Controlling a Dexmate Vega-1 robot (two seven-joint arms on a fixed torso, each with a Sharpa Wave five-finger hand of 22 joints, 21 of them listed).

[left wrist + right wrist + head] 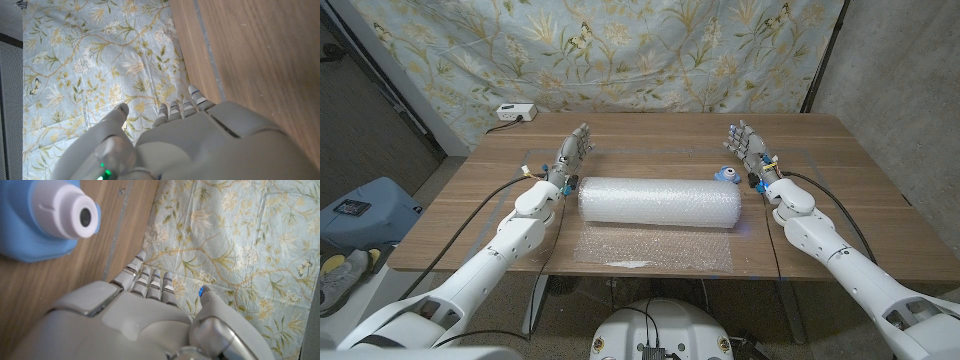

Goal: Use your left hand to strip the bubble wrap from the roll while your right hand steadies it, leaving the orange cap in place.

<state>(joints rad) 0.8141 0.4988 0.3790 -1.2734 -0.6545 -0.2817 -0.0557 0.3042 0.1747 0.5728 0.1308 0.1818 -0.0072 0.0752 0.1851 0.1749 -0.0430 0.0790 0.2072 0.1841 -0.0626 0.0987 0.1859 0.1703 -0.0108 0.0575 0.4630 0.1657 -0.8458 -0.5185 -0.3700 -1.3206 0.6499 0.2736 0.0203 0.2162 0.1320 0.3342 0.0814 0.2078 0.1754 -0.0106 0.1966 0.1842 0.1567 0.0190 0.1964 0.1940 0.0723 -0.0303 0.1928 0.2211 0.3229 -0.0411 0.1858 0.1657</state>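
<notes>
Floral cloth (650, 50) in pale blue hangs behind a wooden worktop (860, 190), with a white box (514, 112) and cable at its far left corner. From the head view, a fat roll (660, 201) of bubble wrap lies crosswise at the middle of the worktop, a loose sheet (655, 248) of wrap spread flat in front of it toward the robot. At the roll's far right end sits a small blue object (725, 175) with a white nozzle. The left hand (570, 157) stands just beyond the roll's left end, fingers spread and reaching away from the robot, grasping nothing; whether it touches the roll cannot be told. The right hand (751, 150) stands just past the roll's right end, beside the blue object, fingers likewise apart and released.

Left wrist view: the palm side of the left hand (200, 145) shows with its fingertips (175, 107) extended and loose, the worktop (260, 60) edge and the floral cloth (100, 65) beyond them.

Right wrist view: the right hand (145, 320) has its fingers (150, 280) straight and free, near the blue object (40, 220) with its white round nozzle, which rests on the worktop (75, 280); the cloth (240, 240) lies behind.
</notes>
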